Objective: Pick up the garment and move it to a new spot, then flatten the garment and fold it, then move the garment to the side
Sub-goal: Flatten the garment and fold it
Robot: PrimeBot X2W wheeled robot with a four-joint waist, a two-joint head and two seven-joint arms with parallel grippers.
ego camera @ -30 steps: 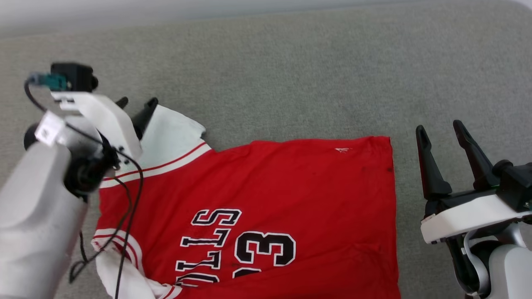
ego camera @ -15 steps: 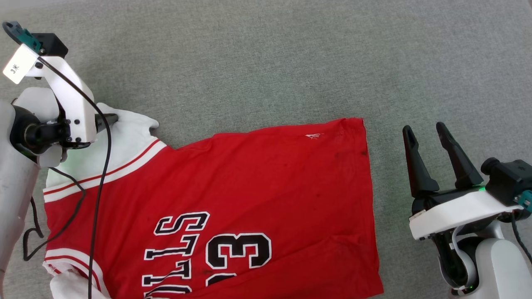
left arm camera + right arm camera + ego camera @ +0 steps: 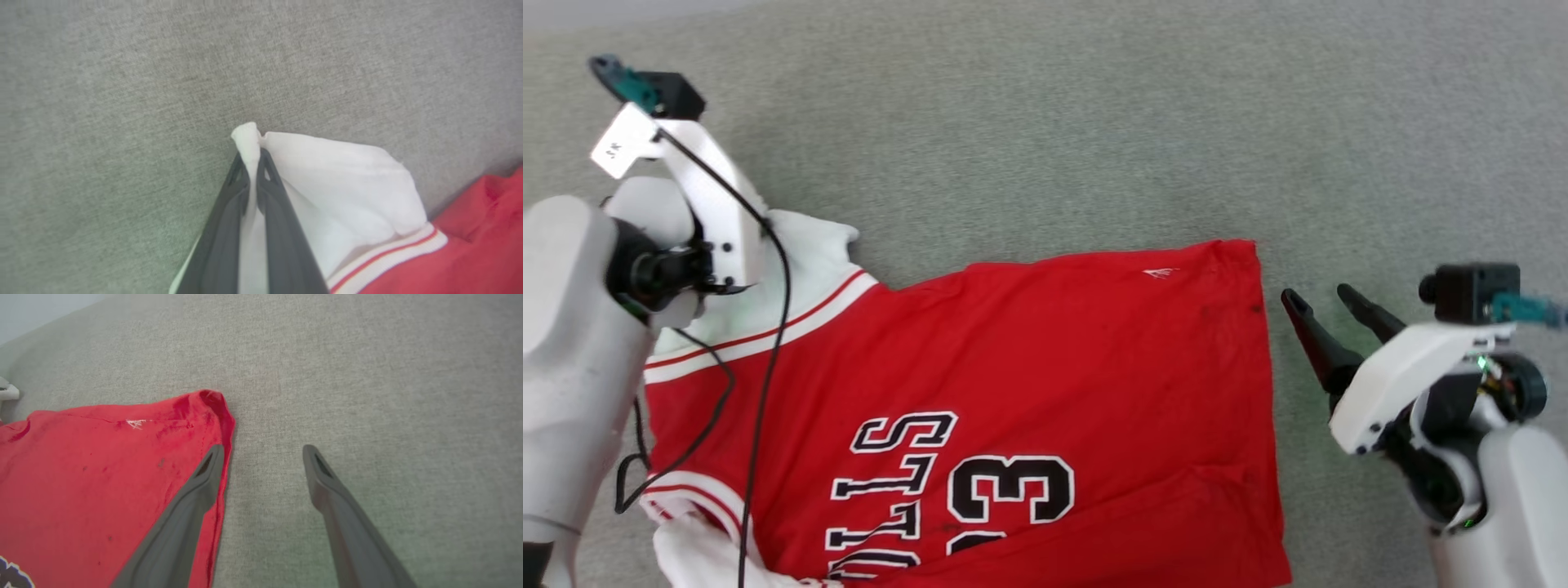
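Mostly flat garment [image 3: 1054, 367], prob. knit; left gripper [image 3: 253, 157] jaws pinch white sleeve [image 3: 339, 179], right gripper [image 3: 263, 451] spread.

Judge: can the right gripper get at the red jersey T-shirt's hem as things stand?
Probably yes: the open right gripper hovers at the hem of the red jersey T-shirt, nothing between.

Apart from the main stuff, it's pretty much all one grey fabric surface [image 3: 1045, 122] with a short woven texture, like carpet or upholstery, can't really tell which. It looks flat and even. There's a pale strip [image 3: 605, 8] along its far edge at the head view's top left, and a pale bluish patch [image 3: 28, 310] in the right wrist view's top-left corner. A faint greenish tint [image 3: 122, 245] sits on the weave in the left wrist view's lower left.
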